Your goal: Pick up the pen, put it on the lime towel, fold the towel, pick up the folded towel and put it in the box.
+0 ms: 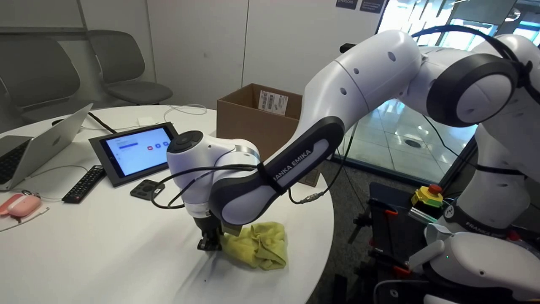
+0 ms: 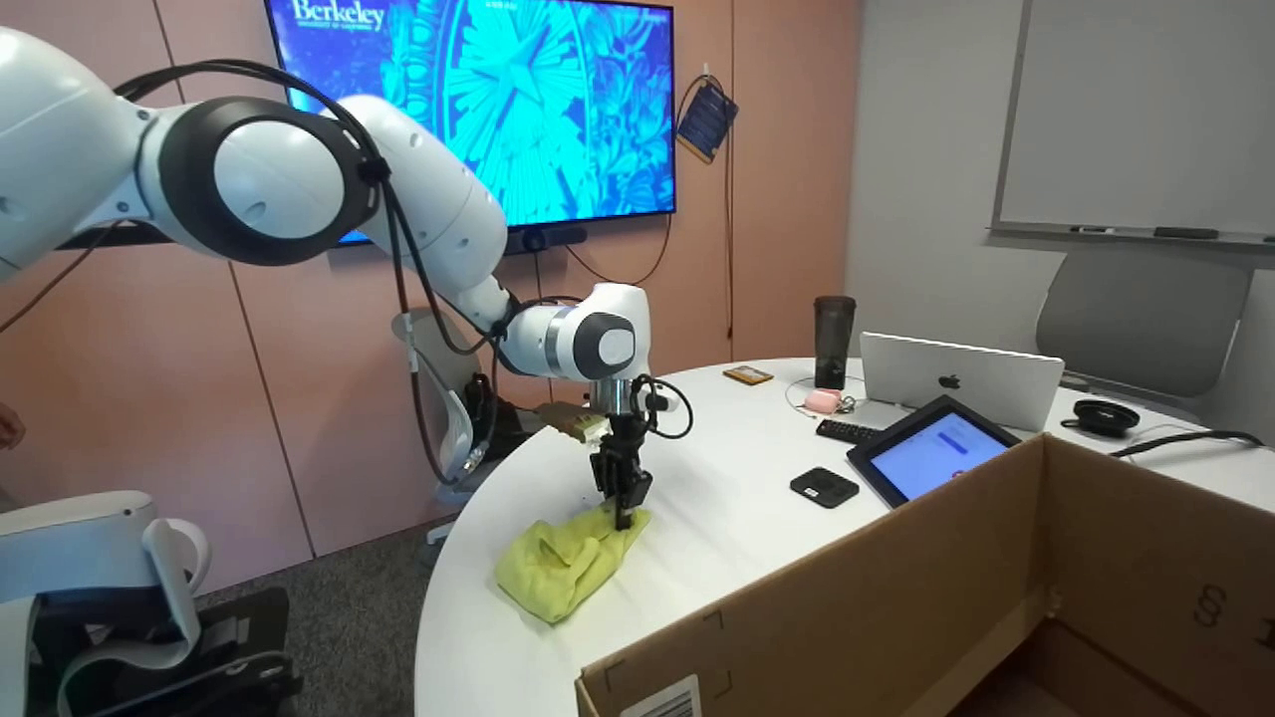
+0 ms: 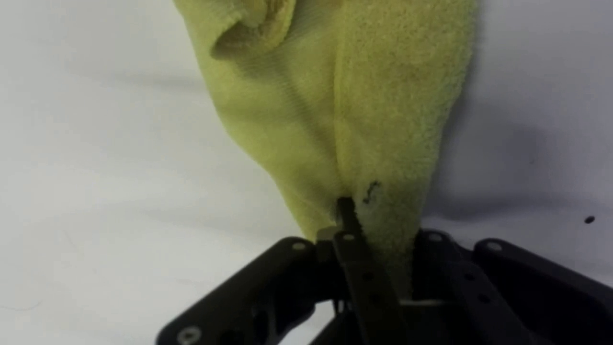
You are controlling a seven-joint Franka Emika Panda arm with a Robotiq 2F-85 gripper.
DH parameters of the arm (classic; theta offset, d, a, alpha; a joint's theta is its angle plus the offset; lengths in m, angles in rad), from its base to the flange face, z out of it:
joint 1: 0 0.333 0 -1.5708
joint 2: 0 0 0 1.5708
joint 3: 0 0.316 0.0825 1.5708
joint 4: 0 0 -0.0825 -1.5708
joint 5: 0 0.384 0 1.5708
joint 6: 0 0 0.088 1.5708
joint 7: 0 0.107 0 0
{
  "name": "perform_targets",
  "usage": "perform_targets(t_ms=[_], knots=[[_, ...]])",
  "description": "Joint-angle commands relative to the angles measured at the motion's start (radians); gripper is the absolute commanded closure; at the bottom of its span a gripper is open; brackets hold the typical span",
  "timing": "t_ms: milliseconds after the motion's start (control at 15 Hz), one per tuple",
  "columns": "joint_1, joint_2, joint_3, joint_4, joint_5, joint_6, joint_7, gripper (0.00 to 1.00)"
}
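While the gripper (image 3: 384,219) pinches one end of the lime towel (image 2: 570,566), the rest of it lies crumpled on the white table (image 1: 139,240), apart from the box (image 1: 255,126); a tablet (image 1: 138,151) sits near that box.

Cannot see, in an exterior view, the part of the box (image 1: 253,123) behind the arm (image 1: 363,76), nor the end of the laptop (image 1: 63,131) beyond the left edge. In an exterior view, find the box (image 2: 827,597) cut by the right and lower edges, with only a piece of the label (image 2: 669,700) showing, too small to read. In the wrist view, miss the rest of the towel (image 3: 392,105) above the top edge and the rest of the gripper (image 3: 385,220) below the bottom edge, and cannot tell the nature of the dark mark (image 3: 371,191) on the towel.
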State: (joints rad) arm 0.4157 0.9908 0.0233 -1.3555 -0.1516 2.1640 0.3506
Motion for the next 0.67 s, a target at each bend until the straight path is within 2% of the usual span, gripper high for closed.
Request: perform_targets(t_ms=[0, 200, 600], knots=[[0.004, -0.014, -0.013, -0.01, 0.0, 0.001, 0.033, 1.0], [0.013, -0.039, -0.024, -0.037, 0.006, 0.005, 0.099, 0.96], [0.07, -0.123, -0.074, -0.152, -0.002, 0.027, 0.367, 0.96]])
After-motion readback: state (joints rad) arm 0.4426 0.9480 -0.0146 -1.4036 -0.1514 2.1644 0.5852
